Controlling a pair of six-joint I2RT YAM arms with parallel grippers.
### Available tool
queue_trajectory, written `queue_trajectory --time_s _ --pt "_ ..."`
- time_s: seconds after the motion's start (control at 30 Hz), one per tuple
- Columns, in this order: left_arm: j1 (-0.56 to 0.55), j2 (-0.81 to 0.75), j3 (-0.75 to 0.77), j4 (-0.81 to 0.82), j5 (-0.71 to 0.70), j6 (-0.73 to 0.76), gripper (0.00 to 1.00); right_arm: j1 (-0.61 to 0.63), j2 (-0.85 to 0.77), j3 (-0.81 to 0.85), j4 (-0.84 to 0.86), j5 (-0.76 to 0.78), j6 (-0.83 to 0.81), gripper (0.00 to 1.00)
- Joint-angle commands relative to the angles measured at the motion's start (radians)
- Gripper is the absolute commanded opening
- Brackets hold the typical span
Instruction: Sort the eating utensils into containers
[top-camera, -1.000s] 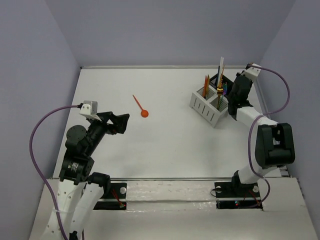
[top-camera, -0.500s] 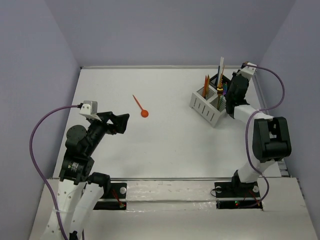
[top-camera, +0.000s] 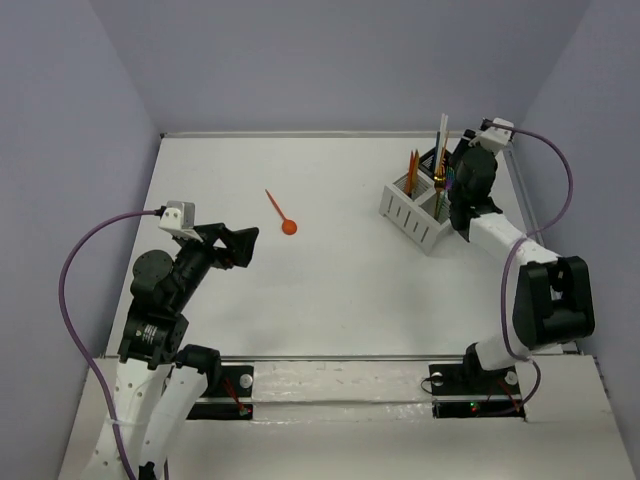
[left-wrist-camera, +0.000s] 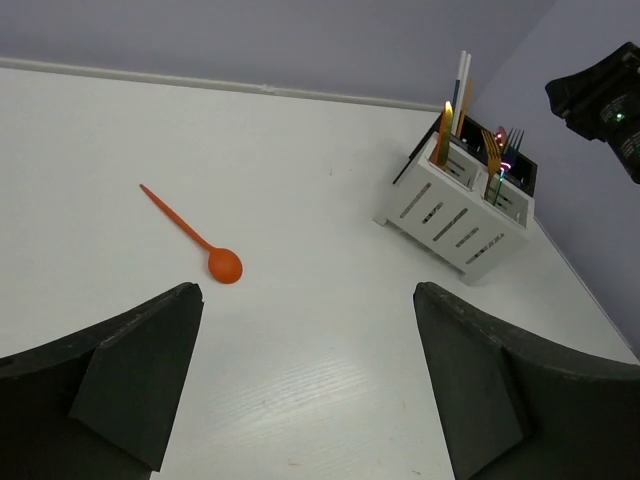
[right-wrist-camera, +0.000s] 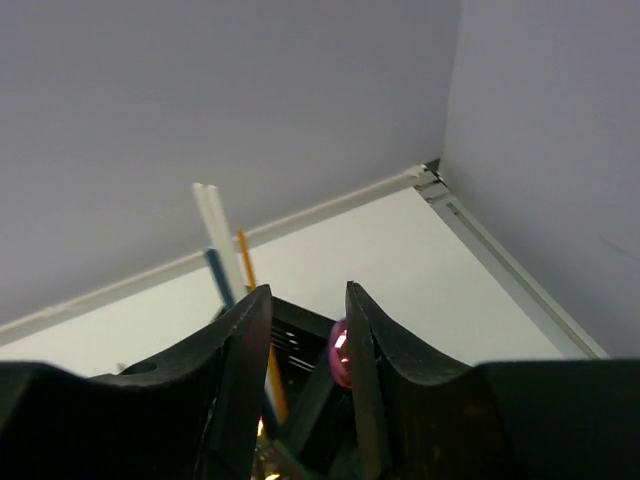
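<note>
**No writing to be read**

No text, label, brand, number or sign is legible in any view. The white slatted caddy (top-camera: 415, 212), at about 2 o'clock on the table (top-camera: 330, 290), shows only plain slats. The orange spoon (top-camera: 281, 213), at about 10 o'clock, carries no visible marking.
</note>
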Motion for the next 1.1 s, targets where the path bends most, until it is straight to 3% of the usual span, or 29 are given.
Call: queue_trajectory --time_s 0.0,0.13,0.37,0.67,0.8,1.07 --pt "-0.006 -0.003 0.025 0.051 0.004 0.012 0.99 0.150 -0.087 0.082 -0.074 -0.114 0.064 0.39" --pt "0.003 -0.004 0.025 0.053 0.003 0.012 0.99 0.304 -0.011 0.186 -0.275 -0.240 0.098 0.38" --pt "0.003 -0.004 0.025 0.050 0.000 0.012 0.99 0.526 0.262 0.418 -0.430 -0.319 0.133 0.38" --pt "0.012 -0.007 0.027 0.050 0.000 0.013 0.99 0.615 0.695 0.954 -0.772 -0.402 0.146 0.49" --pt "0.012 -0.012 0.027 0.048 0.001 0.013 0.99 0.649 0.853 1.120 -0.890 -0.406 0.124 0.52" --pt "0.012 -0.013 0.027 0.050 0.001 0.013 0.99 0.700 0.961 1.150 -0.924 -0.443 0.104 0.52"
